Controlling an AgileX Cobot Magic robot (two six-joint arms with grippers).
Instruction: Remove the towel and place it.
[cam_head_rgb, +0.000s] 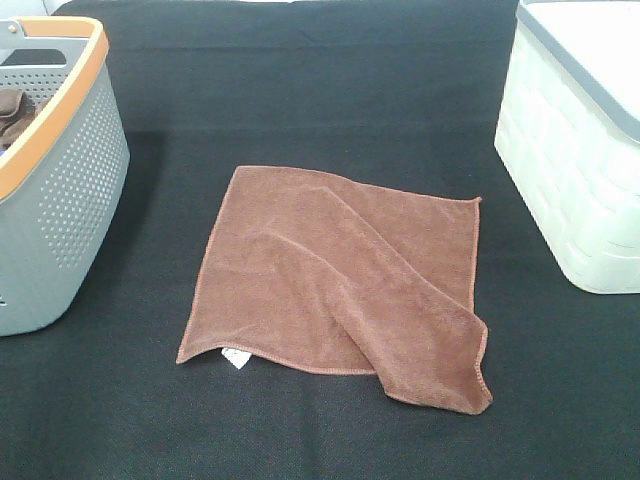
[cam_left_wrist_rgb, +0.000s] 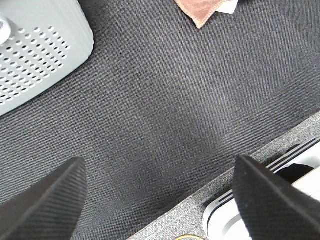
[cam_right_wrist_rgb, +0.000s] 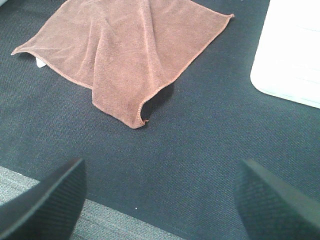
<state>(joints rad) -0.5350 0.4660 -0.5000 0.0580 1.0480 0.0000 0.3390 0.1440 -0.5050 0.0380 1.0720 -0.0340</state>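
The right claw (cam_right_wrist_rgb: 160, 200) hangs with jaws wide apart and empty over the black woven mat (cam_right_wrist_rgb: 210, 150); just ahead of it lies the reddish-brown fuzzy microfiber towel (cam_right_wrist_rgb: 125, 45), its nearest corner folded and lifted; pinching that raised fold looks best; the left claw (cam_left_wrist_rgb: 160, 200) is equally spread, empty; beyond stand a grey perforated basket (cam_head_rgb: 60, 190) and white plastic bin (cam_head_rgb: 570, 170); nothing blocks the way.

Left claw (cam_left_wrist_rgb: 160, 200), right claw (cam_right_wrist_rgb: 160, 197): black, wedge-shaped fingers (cam_left_wrist_rgb: 47, 202), fine ribbed texture.
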